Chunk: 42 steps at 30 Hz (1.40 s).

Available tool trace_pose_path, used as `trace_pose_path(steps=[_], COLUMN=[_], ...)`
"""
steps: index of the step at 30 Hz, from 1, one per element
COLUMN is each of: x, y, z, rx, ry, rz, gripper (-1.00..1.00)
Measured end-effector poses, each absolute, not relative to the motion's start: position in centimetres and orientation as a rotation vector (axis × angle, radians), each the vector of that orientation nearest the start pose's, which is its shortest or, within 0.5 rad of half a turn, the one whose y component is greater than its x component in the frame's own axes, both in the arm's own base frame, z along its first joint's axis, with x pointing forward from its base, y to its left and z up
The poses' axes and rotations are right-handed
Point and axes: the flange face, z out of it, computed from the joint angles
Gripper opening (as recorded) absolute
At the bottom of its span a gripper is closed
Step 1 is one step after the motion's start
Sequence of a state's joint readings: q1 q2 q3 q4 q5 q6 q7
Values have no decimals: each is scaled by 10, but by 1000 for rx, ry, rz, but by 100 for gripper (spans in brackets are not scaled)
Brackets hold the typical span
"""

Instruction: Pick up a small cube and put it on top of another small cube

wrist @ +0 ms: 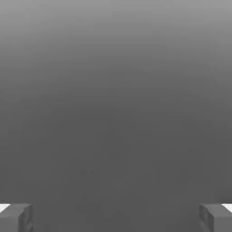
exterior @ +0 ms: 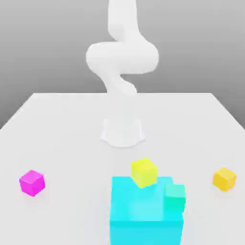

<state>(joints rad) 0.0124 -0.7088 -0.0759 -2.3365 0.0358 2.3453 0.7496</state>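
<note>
In the hand view the jaws stand wide apart with nothing between them: one grey fingertip [wrist: 16,217] sits at one lower corner and the other at the opposite corner, and only plain grey background lies ahead of them.

In the exterior view the white arm [exterior: 122,57] rises from its round base [exterior: 122,131] at the middle of the white counter [exterior: 57,129], curling upward. From the base, the yellow cube [exterior: 144,172] lies toward 5 o'clock, tilted, touching the far top edge of a large cyan block [exterior: 143,215]. A small teal cube [exterior: 175,197] sits against that block's upper corner on the exterior view's right. The magenta cube [exterior: 32,183] rests on the counter toward 8 o'clock, well apart from the others. The orange cube [exterior: 224,179] rests toward 4 o'clock, near the counter's edge.
</note>
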Motion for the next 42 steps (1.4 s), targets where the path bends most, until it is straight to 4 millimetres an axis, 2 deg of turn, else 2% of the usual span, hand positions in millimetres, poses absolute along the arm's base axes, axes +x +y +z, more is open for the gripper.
trace_pose_path(steps=[2, 5, 8, 11, 16, 19, 22, 23, 25, 34, 35, 42], x=[405, 428, 439, 437, 407, 369, 328, 314, 305, 301, 300, 300], y=[-60, -96, -130, -161, -210, -244, -267, -272, -277, -278, -277, -277], z=[620, 554, 486, 419, 316, 263, 220, 208, 193, 134, 130, 130], rx=[-2459, -2467, -2471, -2475, -2484, -2477, -2493, -2504, -2519, -2524, -2521, -2521], ry=[1124, 1200, 1283, 1377, 1551, 1693, 1811, 1846, 1869, 1877, 1877, 1877], rz=[-798, -660, -533, -417, -242, -150, -61, -32, -14, -5, -3, -1], gripper=[0, 0, 0, 0, 0, 0, 0, 0, 0, 0, -100, -100])
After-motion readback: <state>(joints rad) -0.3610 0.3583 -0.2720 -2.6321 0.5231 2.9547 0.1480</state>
